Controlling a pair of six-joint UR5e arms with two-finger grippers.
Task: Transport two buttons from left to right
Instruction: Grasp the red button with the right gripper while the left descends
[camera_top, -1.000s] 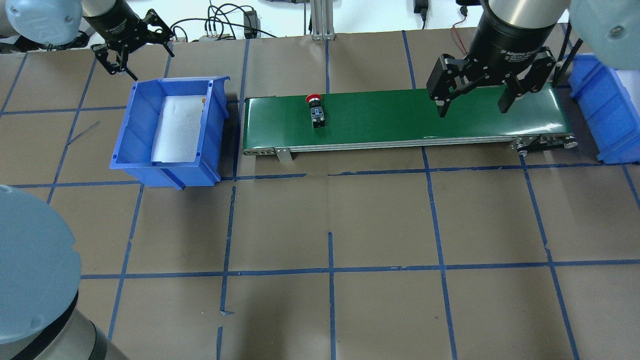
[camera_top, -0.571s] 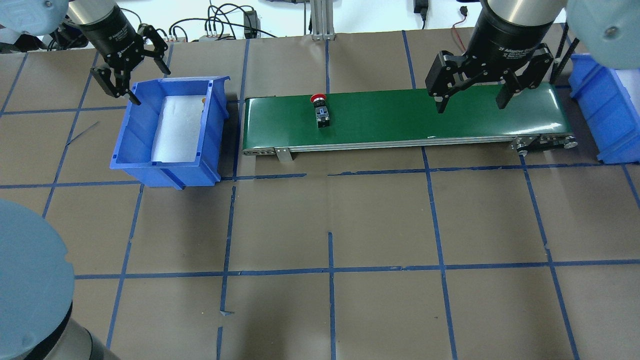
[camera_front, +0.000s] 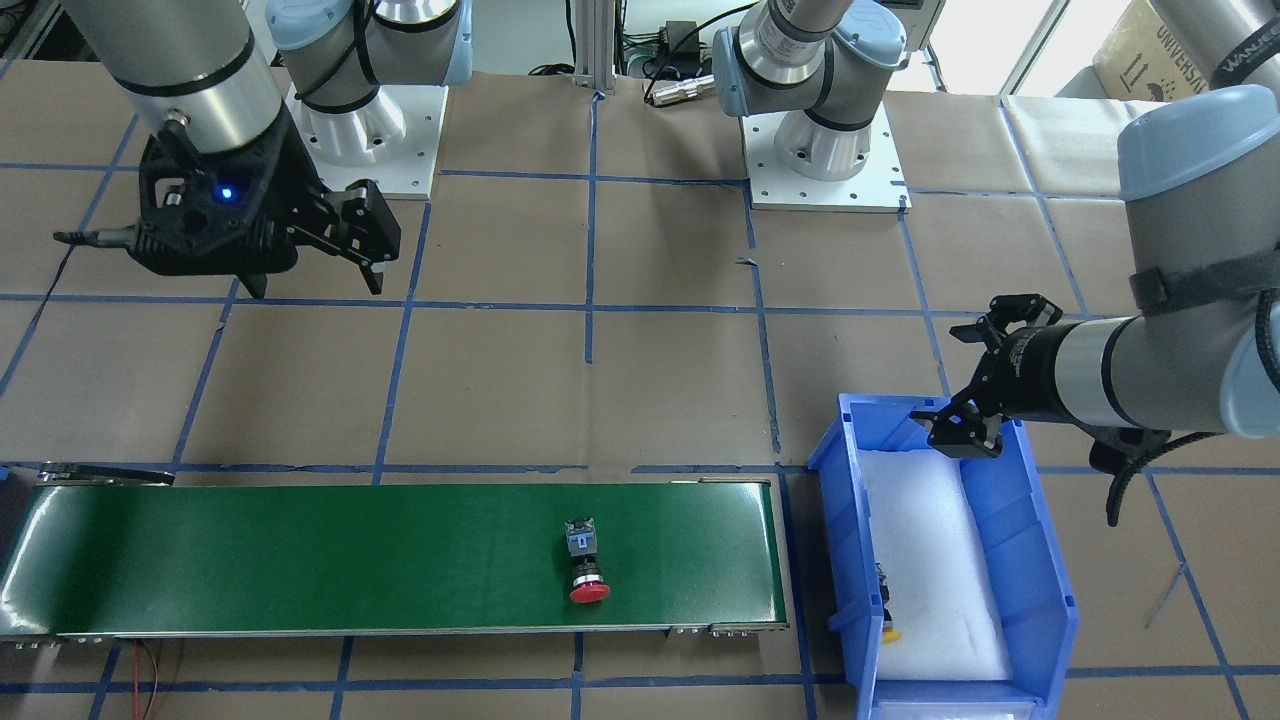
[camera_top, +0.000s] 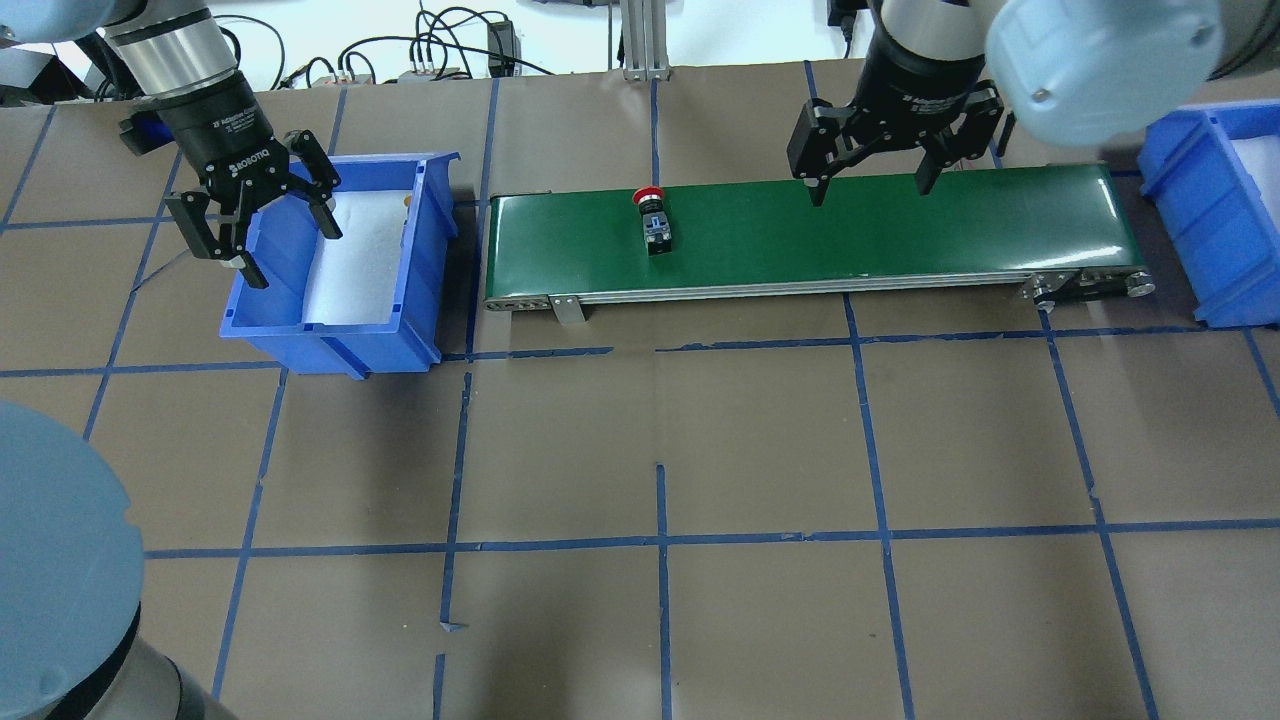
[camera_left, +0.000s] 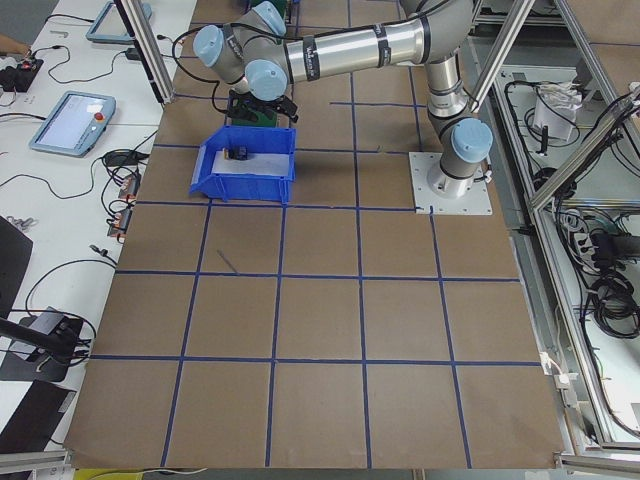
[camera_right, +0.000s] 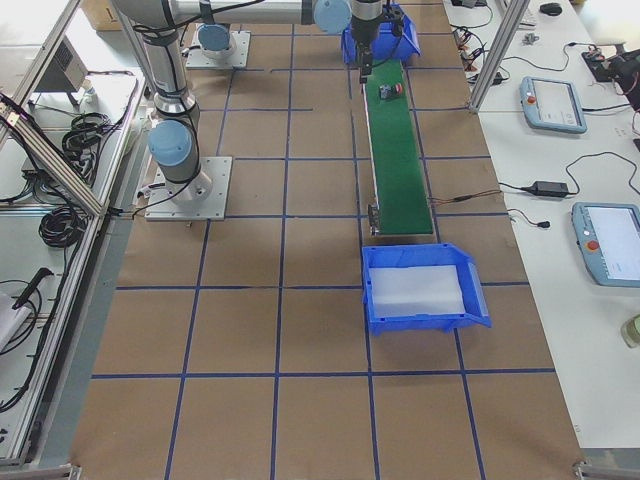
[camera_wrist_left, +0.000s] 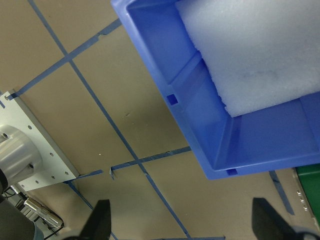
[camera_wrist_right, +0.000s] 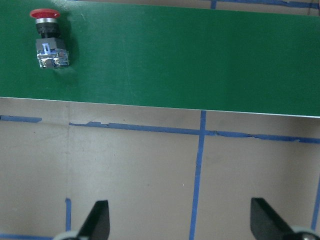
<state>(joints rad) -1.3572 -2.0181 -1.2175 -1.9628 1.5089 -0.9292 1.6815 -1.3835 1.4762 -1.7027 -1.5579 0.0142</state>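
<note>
The red-capped button (camera_top: 655, 222) lies on the green conveyor belt (camera_top: 900, 230), left of its middle; it also shows in the front view (camera_front: 585, 560) and the right wrist view (camera_wrist_right: 48, 45). The yellow button (camera_front: 884, 605) lies in the left blue bin (camera_top: 330, 335), against its belt-side wall, mostly hidden from overhead. My left gripper (camera_top: 295, 255) is open and empty above the bin's outer wall and white foam. My right gripper (camera_top: 870, 195) is open and empty above the table just in front of the belt's near edge, right of the red button.
A second blue bin (camera_top: 1200, 230) with white foam stands past the belt's right end. Cables and an aluminium post (camera_top: 640, 40) sit behind the belt. Brown paper with blue tape lines covers the table (camera_top: 660, 450).
The red button has ridden a little to the right on the belt. My left gripper has moved from behind the bin to over it. My right gripper has shifted left along the belt.
</note>
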